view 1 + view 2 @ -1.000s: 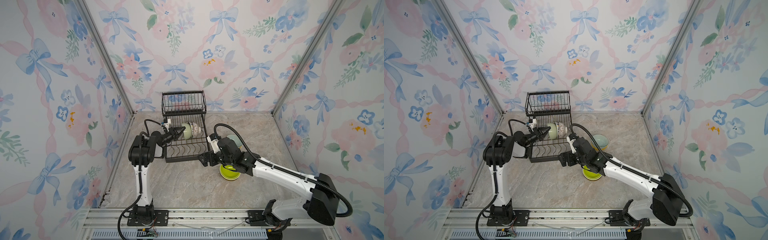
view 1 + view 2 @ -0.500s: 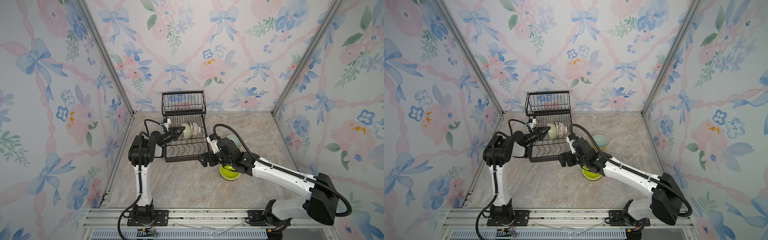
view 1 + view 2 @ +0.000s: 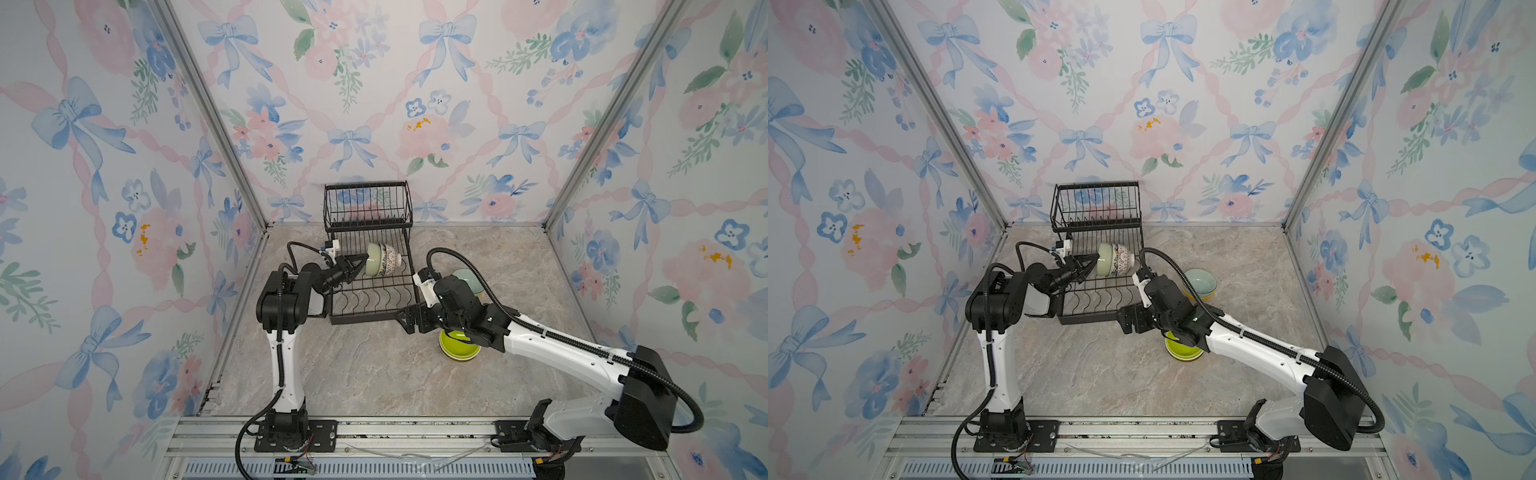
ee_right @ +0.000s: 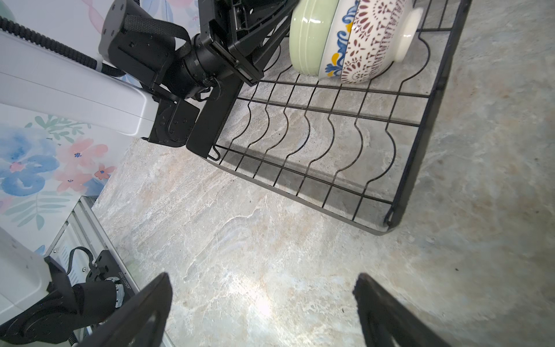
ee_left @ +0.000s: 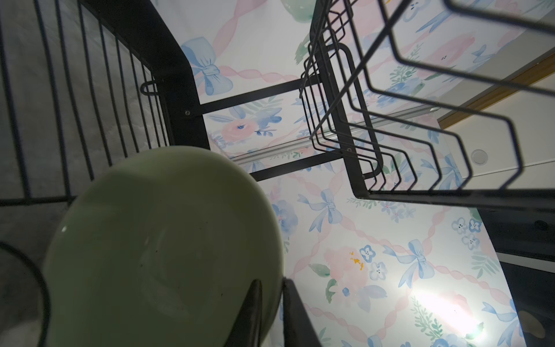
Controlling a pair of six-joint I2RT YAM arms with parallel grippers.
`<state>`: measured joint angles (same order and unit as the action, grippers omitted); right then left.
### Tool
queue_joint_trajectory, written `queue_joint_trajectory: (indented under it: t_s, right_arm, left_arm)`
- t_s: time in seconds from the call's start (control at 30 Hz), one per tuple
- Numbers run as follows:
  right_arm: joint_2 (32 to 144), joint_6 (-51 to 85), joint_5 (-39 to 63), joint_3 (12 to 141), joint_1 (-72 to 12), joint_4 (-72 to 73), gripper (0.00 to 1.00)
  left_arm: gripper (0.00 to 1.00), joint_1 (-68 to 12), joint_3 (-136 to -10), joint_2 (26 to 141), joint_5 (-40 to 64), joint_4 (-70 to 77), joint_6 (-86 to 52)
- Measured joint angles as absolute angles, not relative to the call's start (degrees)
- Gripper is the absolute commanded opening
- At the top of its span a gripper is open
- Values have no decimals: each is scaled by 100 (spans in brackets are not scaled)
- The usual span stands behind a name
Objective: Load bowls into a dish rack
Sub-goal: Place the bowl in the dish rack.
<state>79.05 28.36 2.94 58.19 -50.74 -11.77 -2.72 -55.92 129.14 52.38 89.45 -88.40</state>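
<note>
The black wire dish rack [image 3: 368,293] stands at the back, in both top views [image 3: 1100,301]. Three bowls stand on edge in its lower tray: a pale green bowl [image 3: 374,259] [image 4: 309,33] nested against two white patterned bowls [image 3: 390,259] [image 4: 369,39]. My left gripper [image 5: 271,281] is opening on the pale green bowl [image 5: 162,240], one finger inside its rim and one outside. My right gripper [image 4: 261,279] hangs open and empty over the bare table, in front of the rack. A lime green bowl [image 3: 457,347] sits under the right arm.
A pale teal bowl [image 3: 1200,280] rests stacked on a yellow bowl [image 3: 1200,296], right of the rack. The raised basket [image 3: 368,203] overhangs the tray's back. The walls close in on three sides. The right arm's cable loops beside the rack.
The right gripper has not moved. The left arm and the bowls in the rack stay where they were.
</note>
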Motion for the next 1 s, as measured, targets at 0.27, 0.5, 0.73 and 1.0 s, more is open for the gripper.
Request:
queue_joint_trajectory:
  t_s: [0.27, 0.5, 0.73, 1.0]
  right_arm:
    - [7905, 2836, 294, 5819, -5074, -1177, 96]
    - [7929, 2832, 292, 5817, -5074, -1179, 96]
    - [7966, 2738, -14, 5929, -5074, -1444, 96]
    - [7961, 2458, -810, 6084, -5068, -2018, 96]
  left_arm:
    - [22, -220, -5443, 12752, 5013, 8643, -8831]
    - [37, -215, -5247, 12335, 4834, 8294, -8643]
    - [83, -198, -4901, 11594, 4635, 7699, -8173]
    - [98, -198, -4495, 10363, 4265, 6267, -7157]
